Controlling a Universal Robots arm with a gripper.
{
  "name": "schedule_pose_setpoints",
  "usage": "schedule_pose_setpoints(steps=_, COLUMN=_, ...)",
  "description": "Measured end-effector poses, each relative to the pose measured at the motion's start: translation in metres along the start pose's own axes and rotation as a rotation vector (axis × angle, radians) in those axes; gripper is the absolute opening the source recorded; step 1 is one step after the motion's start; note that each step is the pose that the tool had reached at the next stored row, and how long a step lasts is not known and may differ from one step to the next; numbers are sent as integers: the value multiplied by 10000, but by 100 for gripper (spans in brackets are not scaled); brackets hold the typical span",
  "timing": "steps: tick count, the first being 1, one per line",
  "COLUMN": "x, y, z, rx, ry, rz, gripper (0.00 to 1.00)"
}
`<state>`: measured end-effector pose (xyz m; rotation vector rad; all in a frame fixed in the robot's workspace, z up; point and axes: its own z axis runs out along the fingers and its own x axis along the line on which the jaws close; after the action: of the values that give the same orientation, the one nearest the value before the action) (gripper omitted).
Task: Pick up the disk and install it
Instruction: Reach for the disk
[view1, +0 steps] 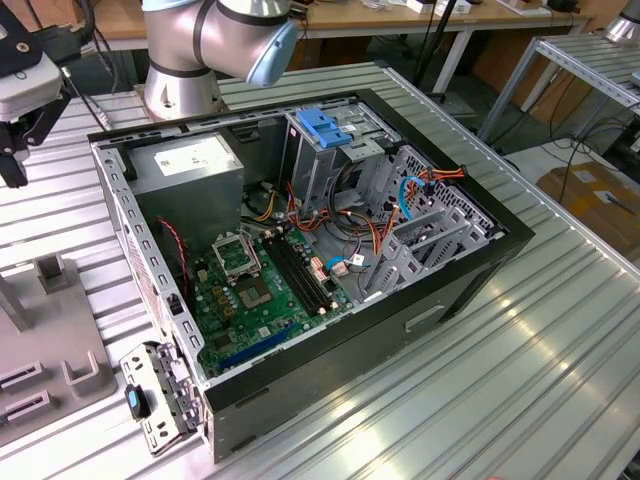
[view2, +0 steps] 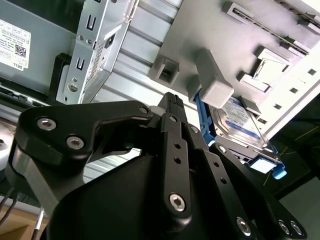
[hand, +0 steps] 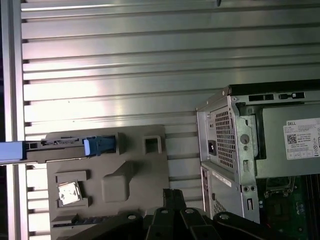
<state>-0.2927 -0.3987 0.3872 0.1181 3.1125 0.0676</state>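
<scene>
The disk (view2: 236, 119) is a silver-grey drive with a white-blue label and a bright blue frame. It stands on edge in a slot of a grey fixture plate (view2: 210, 35). In the first wrist view the disk (hand: 65, 145) shows edge-on along the plate (hand: 135, 175). My gripper (view2: 172, 100) hangs above the plate, close to the disk but apart from it, with its black fingers together and nothing between them. Its fingertips (hand: 172, 194) show in the first wrist view. In the exterior view the gripper (view1: 14, 165) is at the far left, above the plate (view1: 50, 350).
An open computer case (view1: 470, 270) lies on the ribbed aluminium table (view1: 520, 380), with its motherboard (view1: 255, 290), cables and a grey drive cage with a blue latch (view1: 322, 125) exposed. The arm's base (view1: 180, 80) stands behind the case. The case's rear corner (hand: 225, 145) is near the plate.
</scene>
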Motion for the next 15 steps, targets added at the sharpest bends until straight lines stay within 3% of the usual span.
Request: schedule_pose_setpoints(steps=15, x=219, y=-17, z=3, rx=0, ry=1, rz=0, gripper=11)
